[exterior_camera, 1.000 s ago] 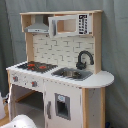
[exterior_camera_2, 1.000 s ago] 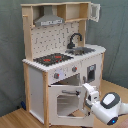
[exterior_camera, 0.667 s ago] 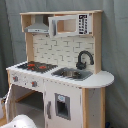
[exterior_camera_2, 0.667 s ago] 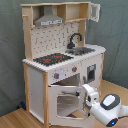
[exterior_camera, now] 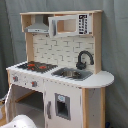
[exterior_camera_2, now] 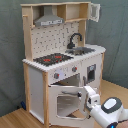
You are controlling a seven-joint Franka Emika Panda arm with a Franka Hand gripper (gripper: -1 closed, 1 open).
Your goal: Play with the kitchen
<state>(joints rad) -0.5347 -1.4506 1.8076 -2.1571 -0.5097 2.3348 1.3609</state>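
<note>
The kitchen point(exterior_camera: 65, 60) point(exterior_camera_2: 60, 50) is a tall white and light-wood toy with a black-red stovetop point(exterior_camera: 36, 66) point(exterior_camera_2: 52, 59), a grey sink point(exterior_camera: 71, 74), a black faucet point(exterior_camera: 84, 59) point(exterior_camera_2: 75, 39) and a range hood point(exterior_camera_2: 49, 21). Its windowed oven door point(exterior_camera_2: 67, 102) hangs open toward the front in the second exterior view. My gripper point(exterior_camera_2: 89, 98) is at that door's right edge, level with its upper half. In the first exterior view only a white part of the arm point(exterior_camera: 21, 121) shows at the bottom left.
A grey curtain point(exterior_camera: 115, 45) hangs behind the kitchen. The kitchen stands on a wooden floor point(exterior_camera_2: 15, 119). The upper cabinet door point(exterior_camera_2: 94, 11) stands open in the second exterior view. A lower cupboard door with a dark panel point(exterior_camera: 62, 106) is shut.
The arm has moved slightly beside the open oven door. The door has swung a little further open and the rest of the kitchen looks the same.
</note>
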